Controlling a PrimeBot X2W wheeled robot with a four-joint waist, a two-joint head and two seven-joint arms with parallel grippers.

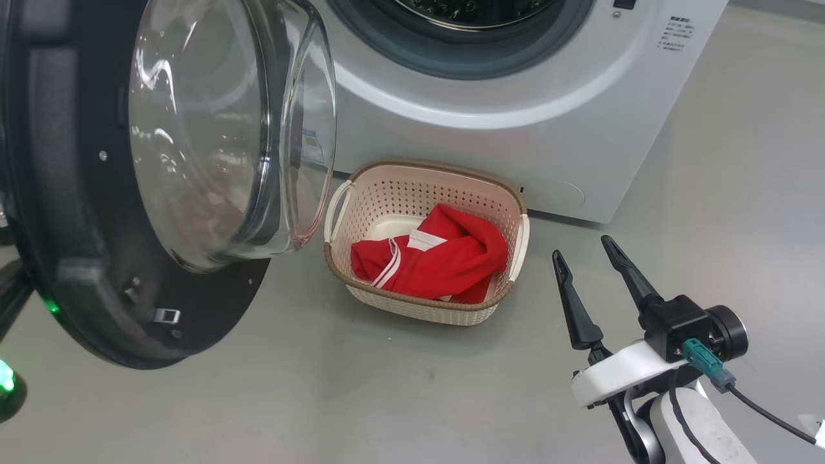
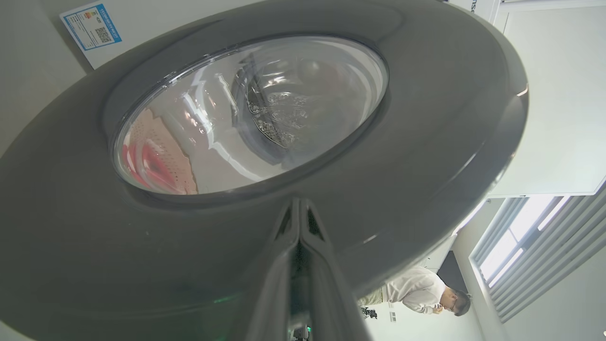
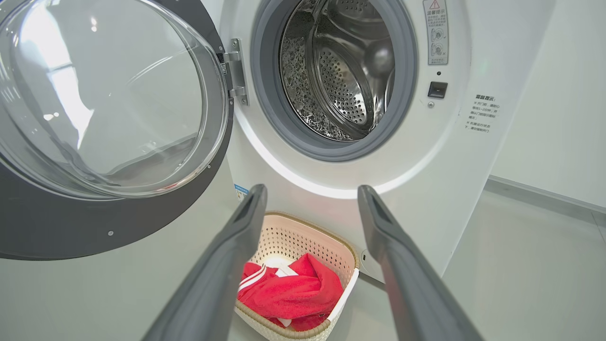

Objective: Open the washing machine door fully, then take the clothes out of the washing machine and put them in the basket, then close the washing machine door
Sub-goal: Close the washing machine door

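Observation:
The washing machine door (image 1: 77, 193) stands swung out at the left, its glass bowl (image 1: 213, 129) facing right. The washing machine (image 1: 515, 142) is behind it; its steel drum (image 3: 341, 71) looks bare inside. The clothes (image 1: 438, 258), red with white stripes, lie in the basket (image 1: 412, 193) on the floor below the opening. My right gripper (image 1: 581, 247) hangs open and empty to the right of the basket, pointing toward the washing machine. My left gripper (image 2: 299, 201) is shut, with its tips at the door's dark outer rim (image 2: 426, 118) just below the glass.
Grey floor spreads in front of and to the right of the basket. A white wall (image 3: 558, 118) runs along the right of the machine. A person (image 2: 421, 293) sits in the background past the door's edge. A blue label (image 2: 92, 26) is on the machine's front.

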